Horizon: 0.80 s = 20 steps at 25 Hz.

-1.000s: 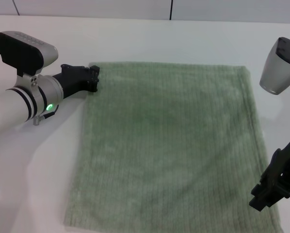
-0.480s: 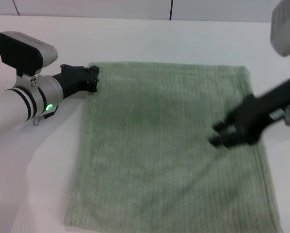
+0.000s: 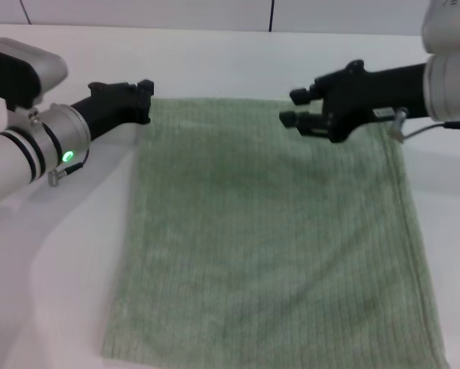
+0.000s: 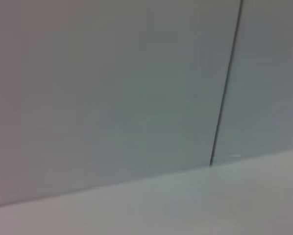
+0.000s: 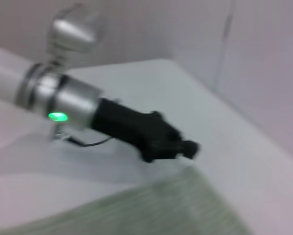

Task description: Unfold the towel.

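Note:
The pale sage-green towel [image 3: 268,231] lies spread flat on the white table, wider than both grippers. My left gripper [image 3: 143,100] sits at the towel's far left corner; whether it touches the cloth is unclear. It also shows in the right wrist view [image 5: 188,147], just beyond the towel's corner [image 5: 185,205]. My right gripper [image 3: 293,108] hovers over the towel's far edge, right of centre, open and empty, pointing toward the left arm. The left wrist view shows only wall and table.
The white table [image 3: 61,269] surrounds the towel, with bare surface to its left and behind it. A wall with a dark vertical seam [image 3: 271,15] runs along the table's far edge.
My right arm has swung from the towel's near right edge up and across to its far edge. My left gripper has shifted slightly toward the far side at the corner. The towel stays flat.

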Available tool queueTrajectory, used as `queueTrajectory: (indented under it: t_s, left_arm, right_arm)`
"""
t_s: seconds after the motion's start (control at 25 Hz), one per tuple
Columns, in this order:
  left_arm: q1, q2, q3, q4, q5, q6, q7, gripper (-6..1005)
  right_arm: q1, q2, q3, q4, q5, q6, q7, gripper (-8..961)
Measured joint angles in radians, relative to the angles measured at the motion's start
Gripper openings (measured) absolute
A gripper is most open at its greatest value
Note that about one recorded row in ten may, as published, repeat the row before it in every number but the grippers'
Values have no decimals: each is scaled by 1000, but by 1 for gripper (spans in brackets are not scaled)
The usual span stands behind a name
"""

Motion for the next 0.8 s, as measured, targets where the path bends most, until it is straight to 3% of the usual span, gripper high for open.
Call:
queueTrajectory:
  t_s: [0.08, 0.16, 0.24, 0.32, 0.36, 0.44, 0.52, 0.72, 0.8]
  left_arm:
    - [43, 28, -42, -43, 1, 85, -5, 9]
    - [81, 45, -81, -77, 2, 145, -3, 12]
    - [124, 62, -127, -112, 2, 209, 2, 14]
    - [173, 72, -191, -139, 2, 279, 13, 16]
    - [173, 72, -191, -139, 2, 279, 13, 18]
    - [245, 78, -298, -169, 3, 381, 37, 20]
    - [265, 78, -334, -174, 4, 408, 47, 23]
    - [317, 71, -441, -178, 4, 463, 75, 29]
    - [324, 70, -450, -178, 4, 471, 85, 31]
  right_arm:
    - [-20, 1, -32, 36, 67, 103, -67, 346]
    - [-76, 2, -100, 69, 238, 279, -212, 346]
    - [-95, 2, -122, 77, 303, 326, -273, 346]
    - [-154, 4, -187, 105, 546, 463, -511, 347]
    - [-154, 4, -187, 105, 546, 463, -511, 347]
    - [-186, 4, -226, 131, 739, 521, -699, 347]
    - [-218, 4, -248, 180, 992, 536, -904, 347]
    - [-266, -1, -236, 221, 1146, 526, -989, 346]
    - [-277, 0, -229, 224, 1146, 526, -1001, 405]
